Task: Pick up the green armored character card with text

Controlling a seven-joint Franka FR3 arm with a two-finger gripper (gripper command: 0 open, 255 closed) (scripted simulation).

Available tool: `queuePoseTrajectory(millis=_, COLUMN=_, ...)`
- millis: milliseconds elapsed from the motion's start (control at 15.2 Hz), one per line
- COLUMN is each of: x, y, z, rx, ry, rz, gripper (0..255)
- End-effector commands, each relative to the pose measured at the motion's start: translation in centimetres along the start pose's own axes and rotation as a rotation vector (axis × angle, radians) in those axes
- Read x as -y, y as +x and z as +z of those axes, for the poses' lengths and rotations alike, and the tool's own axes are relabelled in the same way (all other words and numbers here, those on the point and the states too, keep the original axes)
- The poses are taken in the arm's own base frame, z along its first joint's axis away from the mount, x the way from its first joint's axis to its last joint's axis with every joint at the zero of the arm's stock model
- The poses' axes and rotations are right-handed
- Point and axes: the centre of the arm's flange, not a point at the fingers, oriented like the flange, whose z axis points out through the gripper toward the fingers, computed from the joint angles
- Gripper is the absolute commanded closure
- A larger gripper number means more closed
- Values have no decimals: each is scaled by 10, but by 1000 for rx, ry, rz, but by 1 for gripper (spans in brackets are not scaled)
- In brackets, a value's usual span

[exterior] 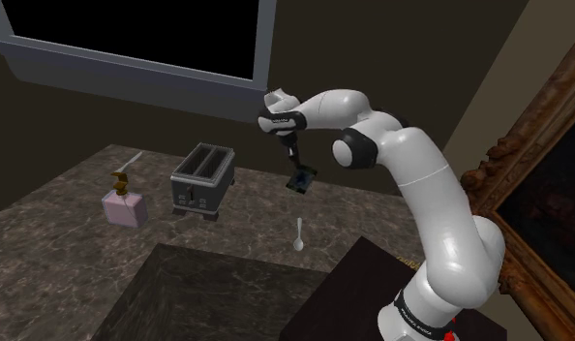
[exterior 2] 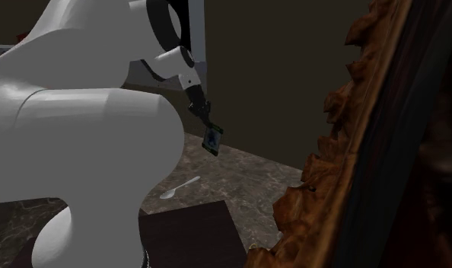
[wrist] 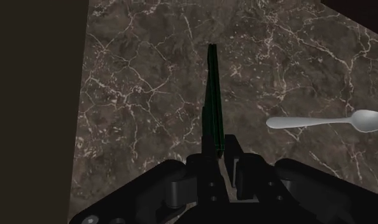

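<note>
Fingers (wrist: 235,159) clasp the green-edged card (wrist: 212,95), apparently clear of the counter (wrist: 149,95).

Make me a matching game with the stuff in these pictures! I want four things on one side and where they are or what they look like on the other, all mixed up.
Things:
1. card
2. spoon
3. toaster
4. soap bottle

Clues:
A. pink, standing beside the toaster
B. white, lying flat on the dark veined counter
C. clasped in the gripper, up off the counter
D. grey, with two slots on top

Pairs: 1-C, 2-B, 3-D, 4-A
</note>
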Motion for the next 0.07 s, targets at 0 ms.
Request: queuePoseTrajectory(millis=0, x=1, y=-2, z=-2, rx=0, ry=0, rz=0, gripper=255)
